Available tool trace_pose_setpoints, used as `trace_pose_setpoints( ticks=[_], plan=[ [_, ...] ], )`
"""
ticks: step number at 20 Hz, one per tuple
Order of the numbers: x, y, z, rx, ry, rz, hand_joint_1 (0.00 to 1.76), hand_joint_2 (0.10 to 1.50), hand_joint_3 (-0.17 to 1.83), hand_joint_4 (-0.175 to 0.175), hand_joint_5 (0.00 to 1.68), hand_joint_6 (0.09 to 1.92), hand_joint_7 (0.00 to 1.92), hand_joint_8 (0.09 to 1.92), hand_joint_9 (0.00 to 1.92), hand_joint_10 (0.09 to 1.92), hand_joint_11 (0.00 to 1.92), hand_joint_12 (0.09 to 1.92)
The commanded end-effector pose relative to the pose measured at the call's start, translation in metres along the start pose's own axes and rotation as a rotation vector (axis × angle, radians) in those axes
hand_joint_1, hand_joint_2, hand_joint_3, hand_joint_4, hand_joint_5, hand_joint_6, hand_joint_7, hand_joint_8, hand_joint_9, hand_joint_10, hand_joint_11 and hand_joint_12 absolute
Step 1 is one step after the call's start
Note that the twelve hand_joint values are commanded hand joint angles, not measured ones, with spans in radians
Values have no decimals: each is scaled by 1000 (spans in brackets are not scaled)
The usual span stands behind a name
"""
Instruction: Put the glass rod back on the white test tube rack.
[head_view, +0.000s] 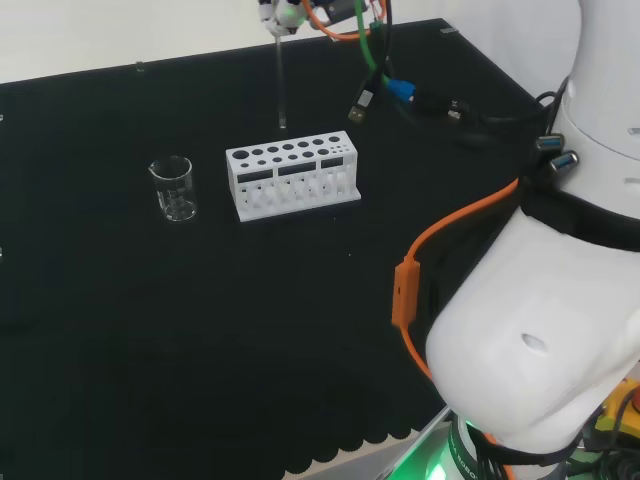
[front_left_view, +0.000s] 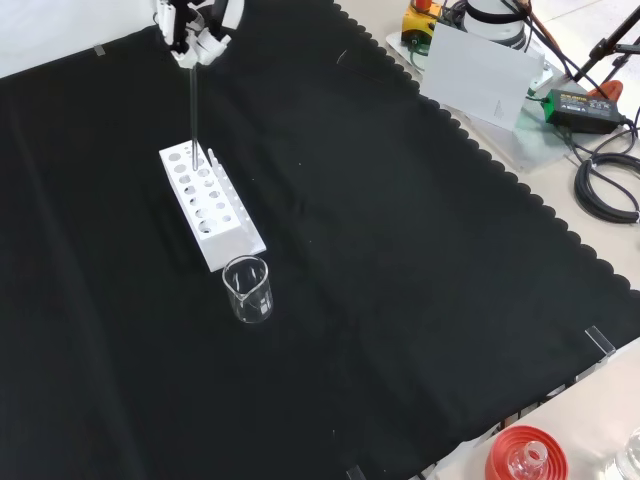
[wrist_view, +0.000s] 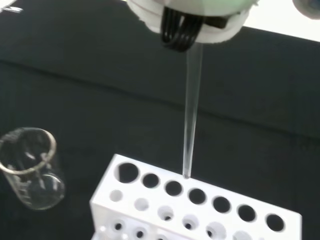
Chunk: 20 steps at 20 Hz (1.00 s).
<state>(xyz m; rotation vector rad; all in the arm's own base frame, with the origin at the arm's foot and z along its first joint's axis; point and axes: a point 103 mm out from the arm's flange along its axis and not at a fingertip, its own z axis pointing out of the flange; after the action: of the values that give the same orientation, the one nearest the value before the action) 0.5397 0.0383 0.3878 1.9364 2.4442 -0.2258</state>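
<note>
A clear glass rod (head_view: 280, 85) hangs upright from the hand (head_view: 284, 14) at the head view's top edge. In the front view the hand (front_left_view: 194, 30) pinches the rod (front_left_view: 192, 105) at its upper end, and the rod's lower tip stands at the far end of the white test tube rack (front_left_view: 212, 208). The wrist view shows the rod (wrist_view: 191, 115) with its tip just above the rack (wrist_view: 150, 200), beside one of the round holes. The rack (head_view: 292, 178) has two rows of holes.
An empty glass beaker (head_view: 174, 187) stands left of the rack in the head view and just in front of the rack in the front view as the beaker (front_left_view: 247, 289). The arm's white links (head_view: 540, 300) and cables fill the head view's right side.
</note>
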Motion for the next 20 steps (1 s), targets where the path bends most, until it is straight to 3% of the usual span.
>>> trace_pose_setpoints(
  ticks=[1,20],
  plan=[
    [-59,-9,18,20,43,88,1322,733,542,-175,1162,567,1341,756,1835,264,1582,693],
    [-64,-14,12,4,45,105,1322,733,541,-175,1163,565,1341,755,1835,265,1582,693]
  ],
)
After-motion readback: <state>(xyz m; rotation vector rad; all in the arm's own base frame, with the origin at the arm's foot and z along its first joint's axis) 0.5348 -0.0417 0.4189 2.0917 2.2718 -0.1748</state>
